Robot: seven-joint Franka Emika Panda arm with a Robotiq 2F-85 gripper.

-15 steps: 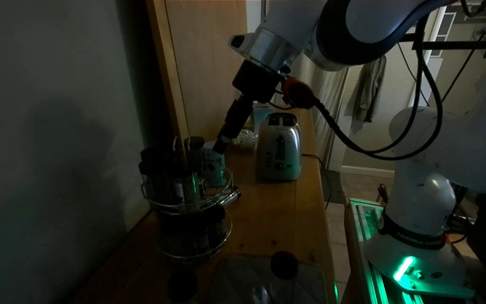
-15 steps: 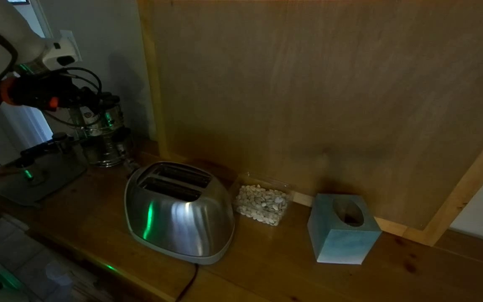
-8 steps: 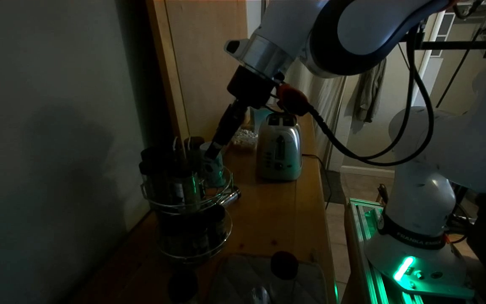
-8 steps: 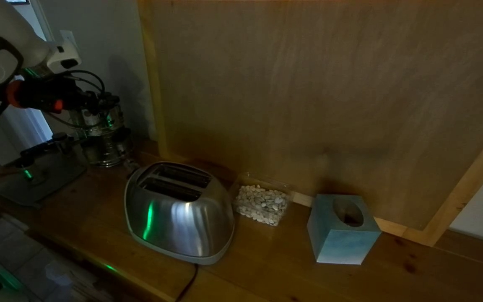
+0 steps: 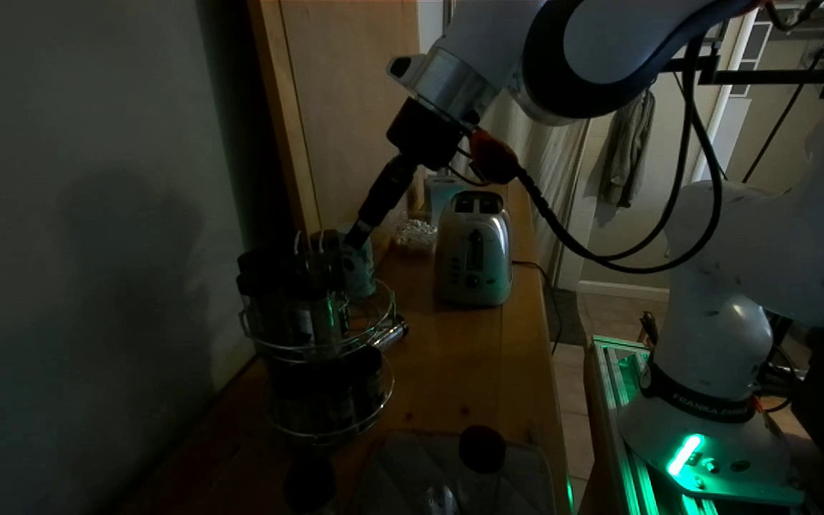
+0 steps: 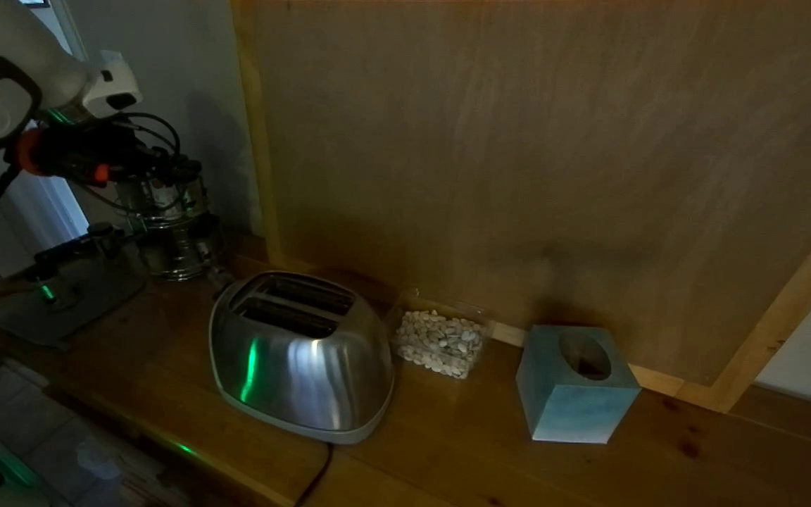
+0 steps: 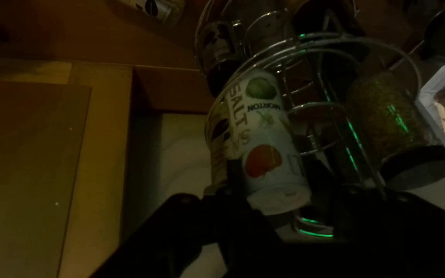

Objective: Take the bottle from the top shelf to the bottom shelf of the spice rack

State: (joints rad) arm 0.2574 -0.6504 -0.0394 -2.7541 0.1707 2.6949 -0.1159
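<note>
The bottle is a white Morton salt canister (image 7: 263,127) with a red tomato on its label. My gripper (image 7: 276,177) has a dark finger on each side of it and is shut on its upper end. In an exterior view the bottle (image 5: 360,272) hangs below the gripper (image 5: 356,237), a little above the top shelf (image 5: 389,315) of the wire spice rack. Several dark-capped jars (image 5: 290,307) stand on that shelf beside it. The bottom shelf (image 5: 326,435) also holds dark jars. In an exterior view the arm and jars mostly hide the bottle near the rack (image 6: 179,271).
A small jar (image 5: 390,332) lies on the counter beside the rack. A toaster (image 6: 300,366), a clear box of pebbles (image 6: 441,341) and a blue tissue box (image 6: 578,384) stand farther along. A grey mat (image 5: 412,465) with jars lies in front. A wall (image 5: 133,286) is close behind the rack.
The gripper first went down and toward the rack onto the bottle. It has now risen slightly, and the bottle has come up with it off the top shelf.
</note>
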